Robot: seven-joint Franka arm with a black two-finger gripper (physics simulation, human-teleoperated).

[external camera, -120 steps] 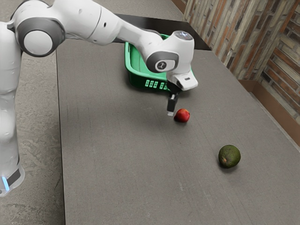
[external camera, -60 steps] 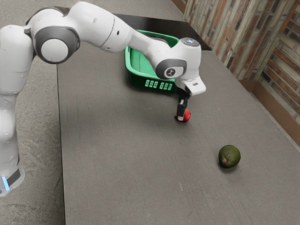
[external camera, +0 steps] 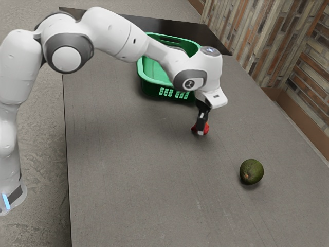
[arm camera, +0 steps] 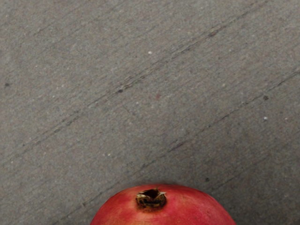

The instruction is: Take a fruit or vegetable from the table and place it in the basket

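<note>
End effector (external camera: 201, 126): low, at the pomegranate (arm camera: 164, 210); opening and hold, cannot tell. Pomegranate: on the table (external camera: 128, 180), outside the green basket (external camera: 154, 89). Likely faults: rolling, from an off-centre squeeze; slipping at lift, from shallow purchase on smooth, round skin.

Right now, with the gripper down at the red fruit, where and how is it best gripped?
From above, I'd say, squeezing opposite flanks at the widest part of the pomegranate: it looks round and sits on the table well apart from the avocado. I'd avoid the crown, small and ragged, likely a poor hold.
</note>
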